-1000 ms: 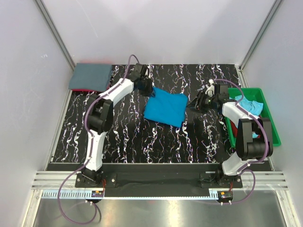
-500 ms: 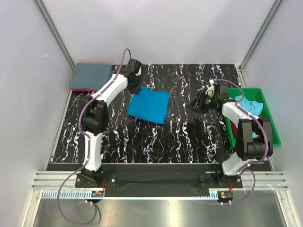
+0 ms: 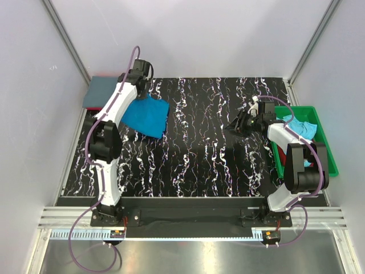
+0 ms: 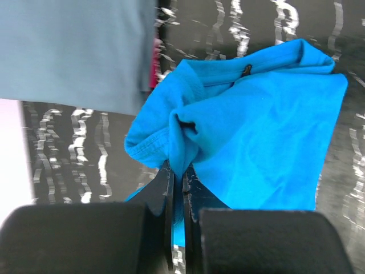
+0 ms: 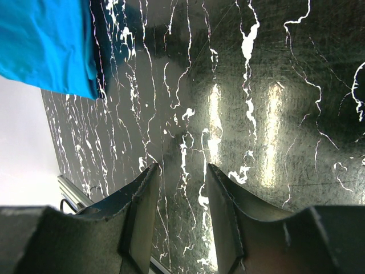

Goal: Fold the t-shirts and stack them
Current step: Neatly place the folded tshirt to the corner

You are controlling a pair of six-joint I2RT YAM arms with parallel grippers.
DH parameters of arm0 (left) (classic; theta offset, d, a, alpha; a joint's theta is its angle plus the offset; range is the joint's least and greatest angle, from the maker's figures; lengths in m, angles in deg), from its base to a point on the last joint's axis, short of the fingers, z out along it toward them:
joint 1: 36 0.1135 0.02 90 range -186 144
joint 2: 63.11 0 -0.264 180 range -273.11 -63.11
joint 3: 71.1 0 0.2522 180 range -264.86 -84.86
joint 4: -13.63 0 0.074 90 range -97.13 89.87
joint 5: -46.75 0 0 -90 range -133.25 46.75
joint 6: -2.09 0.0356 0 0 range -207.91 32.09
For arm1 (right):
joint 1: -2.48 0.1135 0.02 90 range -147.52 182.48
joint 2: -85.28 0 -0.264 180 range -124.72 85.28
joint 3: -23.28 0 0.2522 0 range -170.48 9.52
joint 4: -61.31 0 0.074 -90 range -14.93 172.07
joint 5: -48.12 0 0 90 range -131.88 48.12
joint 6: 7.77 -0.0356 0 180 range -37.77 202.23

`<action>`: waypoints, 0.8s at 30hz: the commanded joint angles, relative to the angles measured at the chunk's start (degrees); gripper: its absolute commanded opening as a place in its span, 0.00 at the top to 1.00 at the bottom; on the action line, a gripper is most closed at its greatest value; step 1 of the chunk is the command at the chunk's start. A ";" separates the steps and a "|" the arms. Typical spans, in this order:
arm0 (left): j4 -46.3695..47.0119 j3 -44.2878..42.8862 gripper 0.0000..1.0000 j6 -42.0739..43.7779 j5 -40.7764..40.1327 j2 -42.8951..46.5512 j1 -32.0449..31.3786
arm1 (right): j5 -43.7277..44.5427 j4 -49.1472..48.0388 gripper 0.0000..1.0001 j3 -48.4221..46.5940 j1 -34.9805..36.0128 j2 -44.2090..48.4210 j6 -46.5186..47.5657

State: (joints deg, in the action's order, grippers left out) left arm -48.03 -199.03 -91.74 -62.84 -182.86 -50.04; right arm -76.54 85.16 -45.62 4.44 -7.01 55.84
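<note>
The bright turquoise t-shirt [image 3: 148, 115], folded into a rough square, lies at the back left of the table, and a bunched edge of it [image 4: 256, 125] is pinched between the jaws of my left gripper [image 3: 141, 96] [image 4: 178, 171], which is shut on it. Just left of it sits a folded slate grey-blue t-shirt [image 3: 98, 92] [image 4: 68, 51], with a sliver of red cloth [image 4: 154, 68] under its edge. My right gripper [image 3: 236, 125] [image 5: 181, 171] hangs open over bare table at the right, nothing between its fingers. The turquoise t-shirt [image 5: 45, 40] shows far off in its view.
A green plastic tray [image 3: 329, 149] stands at the table's right edge, behind the right arm, with a light aqua t-shirt [image 3: 301, 127] lying in it. White walls and metal frame posts close in the table on the left, back and right.
My left arm has swung left and back, dragging the turquoise t-shirt from the table's middle to beside the grey-blue one. The right arm has stayed put.
</note>
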 commanded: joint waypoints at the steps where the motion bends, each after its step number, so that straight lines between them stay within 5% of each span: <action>1: 2.02 -4.74 1.00 4.01 -5.97 1.98 1.21 | 0.73 -2.70 0.53 -0.85 -0.02 0.62 -0.76; 15: 11.69 -14.76 1.00 19.73 -10.20 -3.56 7.36 | 0.55 -3.93 0.53 -0.33 -0.11 2.03 -1.56; 24: 16.52 -16.96 1.00 21.15 -5.81 -3.66 9.82 | 0.29 -6.31 0.53 -0.15 -0.11 0.80 -2.61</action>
State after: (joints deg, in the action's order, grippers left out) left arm -38.68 -213.10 -72.62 -69.73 -188.01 -40.62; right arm -76.41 81.86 -45.62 4.44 -7.01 53.83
